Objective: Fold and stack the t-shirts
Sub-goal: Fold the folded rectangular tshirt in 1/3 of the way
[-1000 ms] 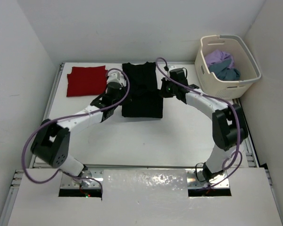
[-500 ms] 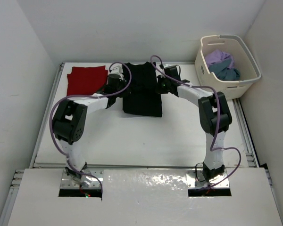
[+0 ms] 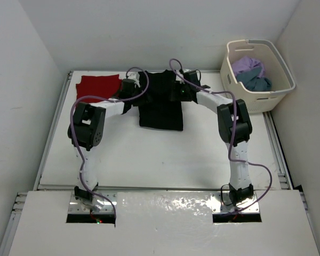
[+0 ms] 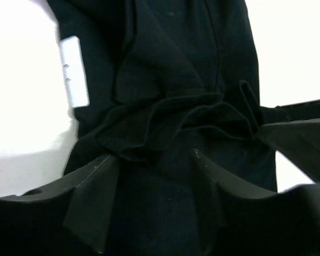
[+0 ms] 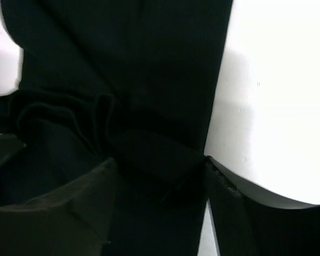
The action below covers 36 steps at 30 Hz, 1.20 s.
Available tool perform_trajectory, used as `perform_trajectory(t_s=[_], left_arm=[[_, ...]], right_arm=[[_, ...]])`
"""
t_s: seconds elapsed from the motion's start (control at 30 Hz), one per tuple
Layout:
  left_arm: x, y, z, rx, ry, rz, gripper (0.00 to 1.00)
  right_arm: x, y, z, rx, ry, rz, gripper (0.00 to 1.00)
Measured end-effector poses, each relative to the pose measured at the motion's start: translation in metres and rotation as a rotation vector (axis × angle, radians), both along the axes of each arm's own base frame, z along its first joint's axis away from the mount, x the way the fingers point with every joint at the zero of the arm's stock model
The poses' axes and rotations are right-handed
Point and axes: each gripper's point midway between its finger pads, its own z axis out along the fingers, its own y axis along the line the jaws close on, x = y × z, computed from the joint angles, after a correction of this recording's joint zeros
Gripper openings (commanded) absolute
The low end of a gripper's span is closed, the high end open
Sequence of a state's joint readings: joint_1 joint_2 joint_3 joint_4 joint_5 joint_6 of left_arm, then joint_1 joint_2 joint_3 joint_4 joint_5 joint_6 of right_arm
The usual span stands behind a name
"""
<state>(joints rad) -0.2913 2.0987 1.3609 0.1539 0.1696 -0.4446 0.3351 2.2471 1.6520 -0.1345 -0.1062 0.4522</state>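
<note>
- T-shirts sit in two places in the top view. A folded black cloth t-shirt [image 3: 160, 109] lies flat at the far middle of the white table [image 3: 149, 154], and a folded red cloth t-shirt [image 3: 97, 88] lies near it on the left. A lavender-purple t-shirt [image 3: 249, 65] and a dark teal-blue t-shirt [image 3: 257, 81] are heaped in the cream perforated plastic laundry basket [image 3: 281, 66] at the far right corner.
- From the same view, the left gripper [image 3: 132, 89] reaches to the black cloth t-shirt's left edge and the right gripper [image 3: 177, 92] to its right edge, both toward its far end. Their jaws are too small to read from here.
- In the left wrist view, the left gripper [image 4: 152, 154] has its dark fingers [image 4: 90, 205] spread, and a bunched ridge of the black cloth t-shirt [image 4: 170, 53] is gathered just ahead of the tips. A white tag [image 4: 74, 72] shows at the shirt's edge.
- In the right wrist view, the right gripper [image 5: 159, 160] also has its jaws standing apart, with a rumpled fold of the black cloth t-shirt [image 5: 122, 53] lying between the tips. Bare white table [image 5: 277, 106] shows on the right.
</note>
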Motion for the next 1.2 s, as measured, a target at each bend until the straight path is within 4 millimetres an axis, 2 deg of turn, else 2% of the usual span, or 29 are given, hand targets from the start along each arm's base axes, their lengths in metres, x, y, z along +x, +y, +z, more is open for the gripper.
perform_trajectory(t_s=[0.03, 0.07, 0.2, 0.23, 0.27, 0.4, 0.5, 0.6, 0.67, 0.83, 0.97, 1.13, 1.2], left_arm=[[0.001, 0.002, 0.001, 0.002, 0.004, 0.003, 0.87], [0.003, 0.005, 0.004, 0.008, 0.000, 0.001, 0.99], [0.004, 0.009, 0.023, -0.007, -0.013, 0.007, 1.00], [0.003, 0.009, 0.031, -0.014, -0.021, 0.004, 1.00], [0.002, 0.008, 0.040, -0.021, -0.033, 0.000, 1.00], [-0.011, -0.001, 0.078, -0.043, -0.089, -0.028, 1.00], [-0.032, -0.022, 0.092, -0.071, -0.107, -0.089, 1.00], [-0.054, -0.046, 0.082, -0.087, -0.074, -0.157, 1.00], [-0.068, -0.059, 0.068, -0.088, -0.032, -0.194, 1.00], [-0.089, -0.058, 0.034, -0.086, 0.071, -0.212, 1.00], [-0.102, -0.054, 0.016, -0.084, 0.113, -0.221, 1.00], [-0.140, -0.052, -0.022, -0.077, 0.206, -0.261, 1.00], [-0.141, -0.052, -0.023, -0.078, 0.186, -0.271, 1.00]], right_arm=[[0.003, 0.001, 0.004, 0.004, -0.007, 0.002, 0.70], [0.004, 0.002, 0.007, 0.007, -0.013, 0.007, 0.71], [0.002, 0.004, 0.021, 0.019, -0.027, 0.023, 0.79], [-0.002, 0.003, 0.025, 0.021, -0.026, 0.027, 0.93], [-0.007, 0.002, 0.030, 0.026, -0.032, 0.028, 0.99], [-0.038, -0.007, 0.056, 0.039, -0.048, 0.039, 0.99], [-0.057, -0.007, 0.076, 0.082, -0.078, 0.052, 0.99], [-0.073, 0.001, 0.084, 0.160, -0.084, 0.082, 0.99], [-0.083, 0.006, 0.075, 0.186, -0.061, 0.101, 0.99], [-0.103, 0.017, 0.047, 0.243, 0.029, 0.124, 0.99], [-0.119, 0.026, 0.030, 0.284, 0.070, 0.140, 0.99], [-0.147, 0.030, 0.003, 0.324, 0.127, 0.147, 0.99], [-0.155, 0.033, -0.004, 0.354, 0.147, 0.149, 0.98]])
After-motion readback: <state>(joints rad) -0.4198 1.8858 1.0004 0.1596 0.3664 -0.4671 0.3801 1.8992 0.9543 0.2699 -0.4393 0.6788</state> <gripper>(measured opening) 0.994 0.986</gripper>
